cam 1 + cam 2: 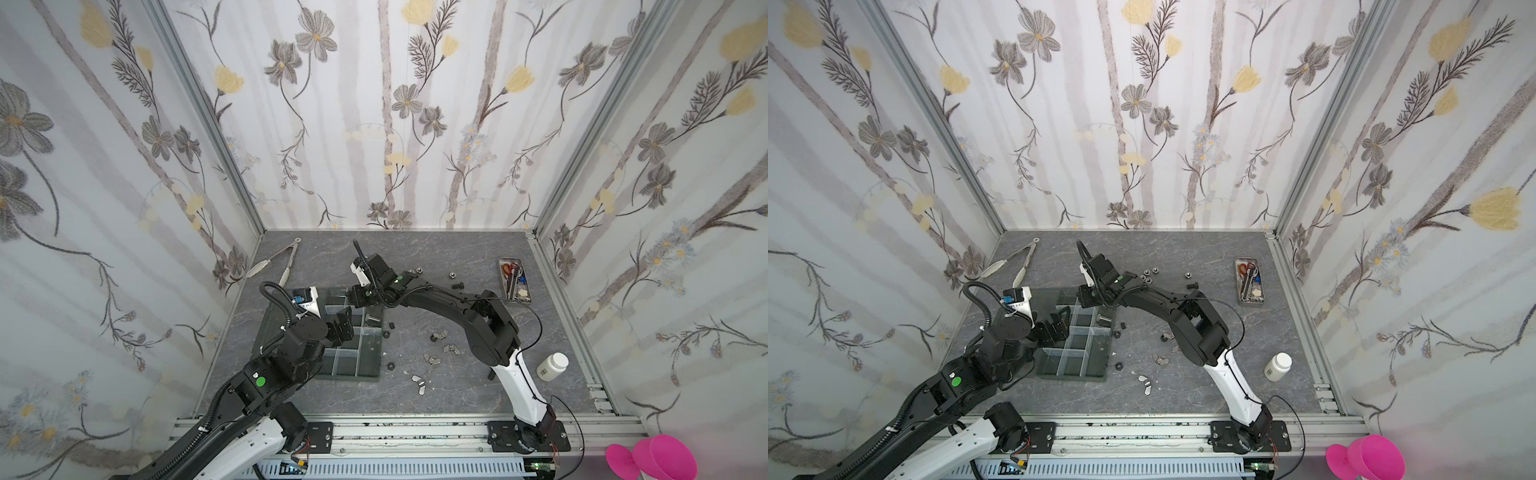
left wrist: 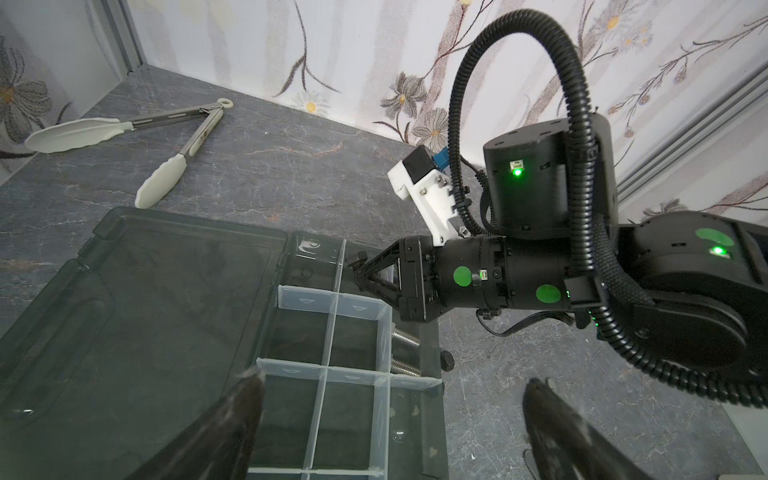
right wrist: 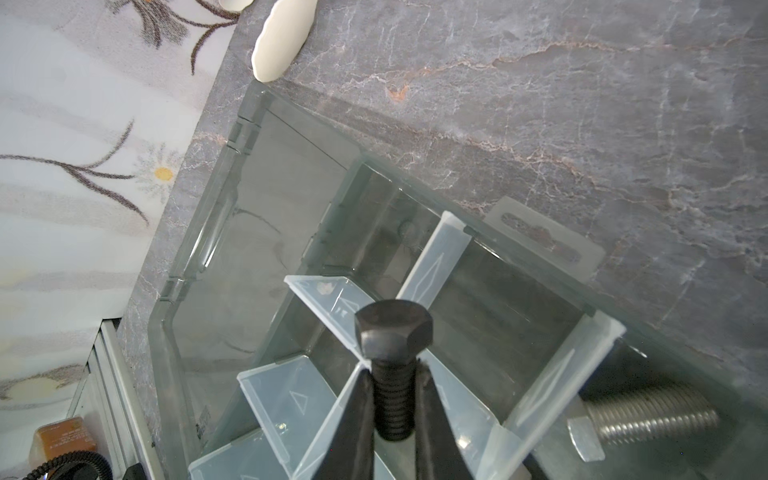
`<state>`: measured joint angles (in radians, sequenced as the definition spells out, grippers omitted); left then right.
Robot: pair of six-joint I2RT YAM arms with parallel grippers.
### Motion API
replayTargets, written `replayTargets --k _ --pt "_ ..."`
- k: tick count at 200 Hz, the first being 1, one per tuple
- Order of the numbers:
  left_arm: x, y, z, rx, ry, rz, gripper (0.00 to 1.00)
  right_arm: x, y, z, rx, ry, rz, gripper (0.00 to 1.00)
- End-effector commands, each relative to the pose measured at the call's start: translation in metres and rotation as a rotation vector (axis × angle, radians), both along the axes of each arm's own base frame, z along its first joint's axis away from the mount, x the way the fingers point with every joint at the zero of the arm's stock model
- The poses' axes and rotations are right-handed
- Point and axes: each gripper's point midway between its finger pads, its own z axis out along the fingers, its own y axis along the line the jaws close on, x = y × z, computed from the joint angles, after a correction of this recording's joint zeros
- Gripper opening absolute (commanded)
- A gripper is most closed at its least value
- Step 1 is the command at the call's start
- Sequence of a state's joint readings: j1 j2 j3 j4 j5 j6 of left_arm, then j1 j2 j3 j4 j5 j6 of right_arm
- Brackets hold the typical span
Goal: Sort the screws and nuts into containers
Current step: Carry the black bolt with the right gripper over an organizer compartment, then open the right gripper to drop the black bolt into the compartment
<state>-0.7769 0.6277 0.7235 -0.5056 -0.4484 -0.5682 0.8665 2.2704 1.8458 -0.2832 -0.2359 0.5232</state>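
We log silver screws (image 2: 405, 338) binned; right claw (image 3: 394, 372) grips black screw (image 3: 394, 332) over containers (image 3: 544, 382); left claw (image 2: 390, 411) spread; nuts (image 1: 452, 348) unsorted.

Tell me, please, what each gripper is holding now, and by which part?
The right gripper clamps a black hex-head screw by its threaded shank, just below the head. The left gripper is open and holds nothing.

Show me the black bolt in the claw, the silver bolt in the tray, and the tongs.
black bolt (image 3: 394, 332): right wrist view, on its hex head.
silver bolt (image 3: 648, 411): right wrist view, on its threaded shank.
tongs (image 2: 75, 135): left wrist view, on a white tip.
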Motion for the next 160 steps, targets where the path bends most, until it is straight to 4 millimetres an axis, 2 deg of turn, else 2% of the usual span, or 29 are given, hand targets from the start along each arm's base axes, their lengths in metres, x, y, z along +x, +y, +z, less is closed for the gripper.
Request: replayTargets --k 1,58,94,115,133,160 --pt "0.002 0.003 0.0 0.0 -0.007 0.019 0.97 0.007 -0.004 -0.001 -0.012 -0.012 -0.029 0.0" --pt "0.002 0.003 -0.002 0.006 -0.002 0.02 0.97 0.007 -0.008 -0.01 -0.039 -0.003 -0.037 0.0" --pt "0.002 0.001 0.0 0.002 -0.003 0.011 0.97 0.008 -0.009 -0.008 -0.038 -0.009 -0.042 0.22" --pt "0.002 -0.001 0.003 0.01 -0.001 -0.002 0.97 0.009 -0.009 0.0 -0.031 -0.022 -0.045 0.33" --pt "0.004 -0.003 0.005 0.047 0.007 -0.014 0.97 0.01 -0.011 0.006 -0.027 -0.033 -0.047 0.38" --pt "0.006 -0.016 0.005 0.075 0.041 -0.074 0.96 0.01 -0.018 0.016 -0.009 -0.038 -0.052 0.42"
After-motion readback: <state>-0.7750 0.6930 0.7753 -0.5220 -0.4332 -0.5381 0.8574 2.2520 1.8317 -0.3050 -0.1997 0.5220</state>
